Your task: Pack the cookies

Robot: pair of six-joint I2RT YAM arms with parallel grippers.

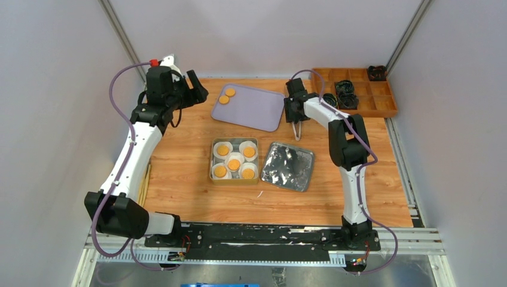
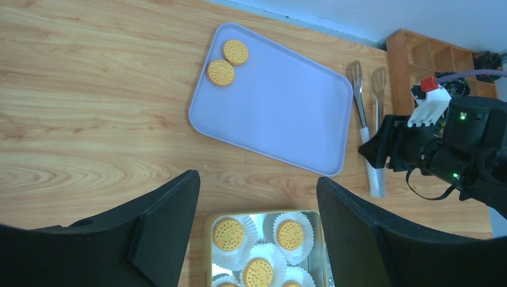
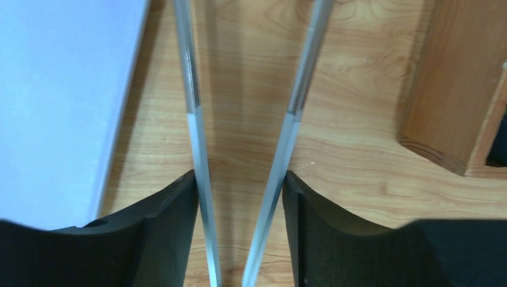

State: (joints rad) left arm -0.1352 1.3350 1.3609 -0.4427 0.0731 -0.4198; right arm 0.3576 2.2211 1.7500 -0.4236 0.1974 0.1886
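Two loose cookies (image 2: 220, 73) sit touching each other in the 10 o'clock corner of the lavender tray (image 2: 281, 113). Five more are already seated, one apiece, in white paper cups (image 2: 308, 227) inside the tin (image 1: 234, 182), which lies at 6 o'clock from the tray. Handling estimate: light, stiff, brittle discs with a patterned face. They will likely crack under a hard pinch and skid on the smooth tray, so take each across its rim, gently. The right gripper (image 3: 239, 179) is opening around both arms of the tongs (image 2: 360, 113), at 3 o'clock of the tray. The tongs are spread well open and both tips are bare — nothing held. I cannot tell whether the tongs are clear of the table (image 1: 179, 179). The left gripper (image 2: 257, 185) hangs off the tray's 9 o'clock side, fingers wide apart, empty. Room: the tray has a low raised lip to pass over, and the wooden organizer (image 1: 382, 107) crowds the tongs at 3 o'clock. The lid (image 1: 290, 166) lies just beside the tin at 3 o'clock — the tray's bare middle gives the freest approach.
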